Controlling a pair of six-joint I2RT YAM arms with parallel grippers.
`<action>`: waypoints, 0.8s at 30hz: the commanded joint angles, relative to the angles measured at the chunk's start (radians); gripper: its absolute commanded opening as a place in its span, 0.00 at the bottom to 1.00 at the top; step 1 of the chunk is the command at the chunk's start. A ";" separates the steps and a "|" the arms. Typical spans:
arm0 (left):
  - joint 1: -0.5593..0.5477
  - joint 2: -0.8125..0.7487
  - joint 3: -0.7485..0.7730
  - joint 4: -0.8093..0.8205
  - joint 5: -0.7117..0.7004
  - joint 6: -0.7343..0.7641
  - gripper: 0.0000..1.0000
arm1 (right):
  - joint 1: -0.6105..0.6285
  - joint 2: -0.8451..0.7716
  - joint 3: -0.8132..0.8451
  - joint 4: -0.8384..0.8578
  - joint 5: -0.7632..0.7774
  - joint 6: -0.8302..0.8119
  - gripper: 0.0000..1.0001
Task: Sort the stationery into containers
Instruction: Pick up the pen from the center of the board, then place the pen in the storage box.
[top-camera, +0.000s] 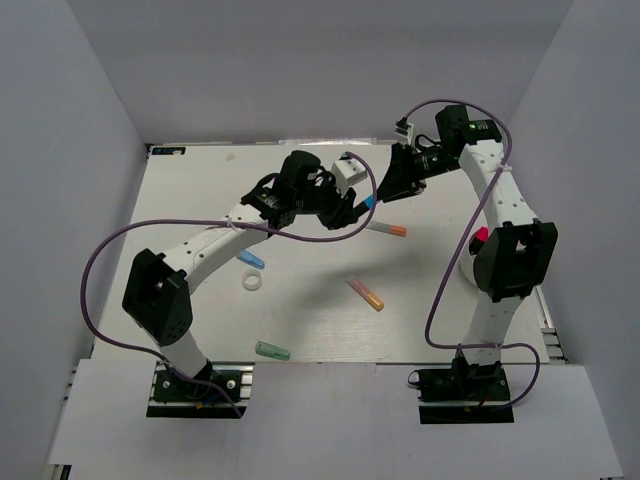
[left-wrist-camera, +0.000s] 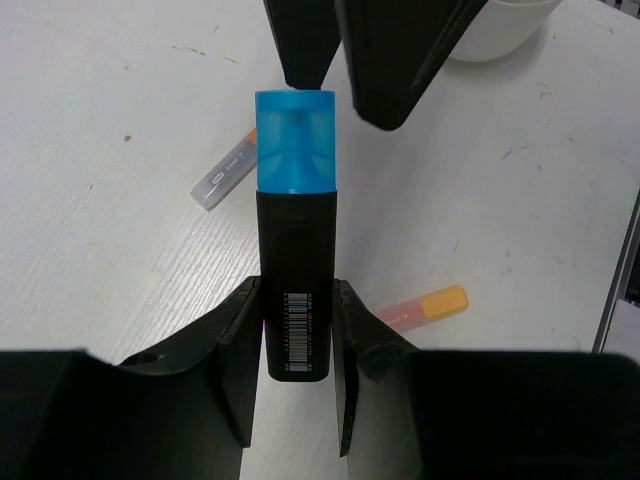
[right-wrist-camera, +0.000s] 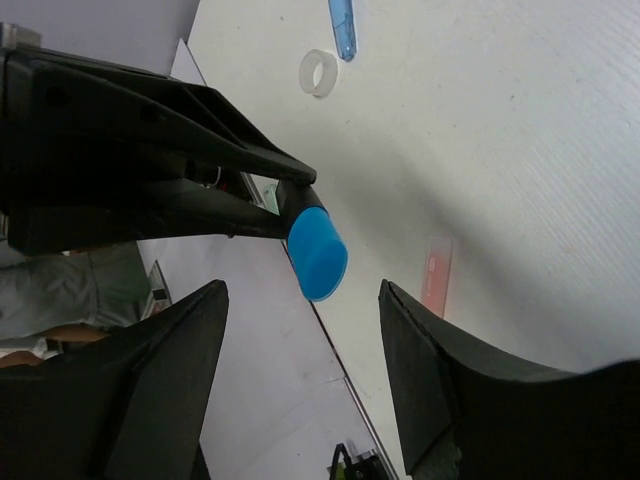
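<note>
Left end effector (left-wrist-camera: 297, 305) grips blue-capped marker (left-wrist-camera: 296, 225); cup (left-wrist-camera: 500, 28) cut off.

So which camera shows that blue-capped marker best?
The left wrist view: the marker fills the frame, black body, barcode and blue cap all plain, pinched between the left fingers. The right wrist view shows only its cap end-on; from above, just a blue tip peeks out.
</note>
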 joint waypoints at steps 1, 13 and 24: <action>-0.007 -0.017 0.043 0.002 0.012 -0.019 0.09 | 0.005 0.008 -0.011 0.008 -0.047 0.007 0.67; -0.016 -0.001 0.066 0.007 0.027 -0.022 0.09 | 0.011 0.031 -0.003 0.014 -0.085 0.019 0.46; -0.035 0.003 0.071 -0.001 -0.032 -0.038 0.54 | 0.007 0.017 -0.015 0.025 -0.066 0.022 0.07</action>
